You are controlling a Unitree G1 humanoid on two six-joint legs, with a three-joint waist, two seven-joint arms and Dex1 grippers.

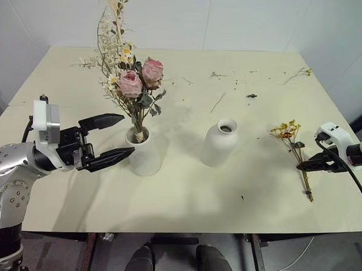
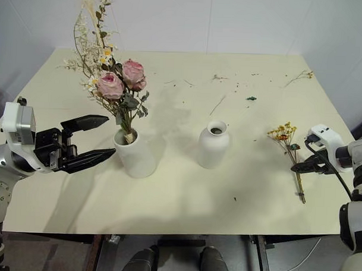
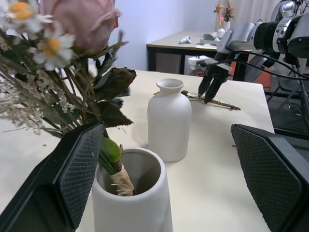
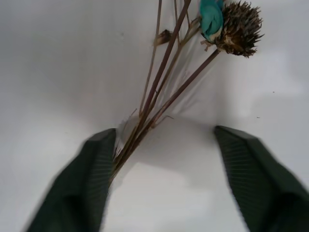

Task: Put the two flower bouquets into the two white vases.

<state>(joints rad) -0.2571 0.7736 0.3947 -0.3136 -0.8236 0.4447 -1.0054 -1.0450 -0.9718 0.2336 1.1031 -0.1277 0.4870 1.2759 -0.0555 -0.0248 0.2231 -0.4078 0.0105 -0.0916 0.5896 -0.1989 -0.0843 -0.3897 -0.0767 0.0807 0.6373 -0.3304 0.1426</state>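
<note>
The bouquet of pink roses stands upright in the smooth, wide-mouthed white vase at the table's left-centre. My left gripper hovers open just left of that vase, its fingers on either side of it without touching. The narrow-necked white vase stands empty at the centre. The thin dried bouquet with yellow-orange flowers lies flat on the table at the right. My right gripper is down over its brown stems, open, with the stems between the fingers and close against one of them.
Loose twigs and crumbs lie scattered over the far half of the table, with one sprig near the far right corner. The table's right edge runs close beside my right gripper. Bare tabletop lies in front of the vases.
</note>
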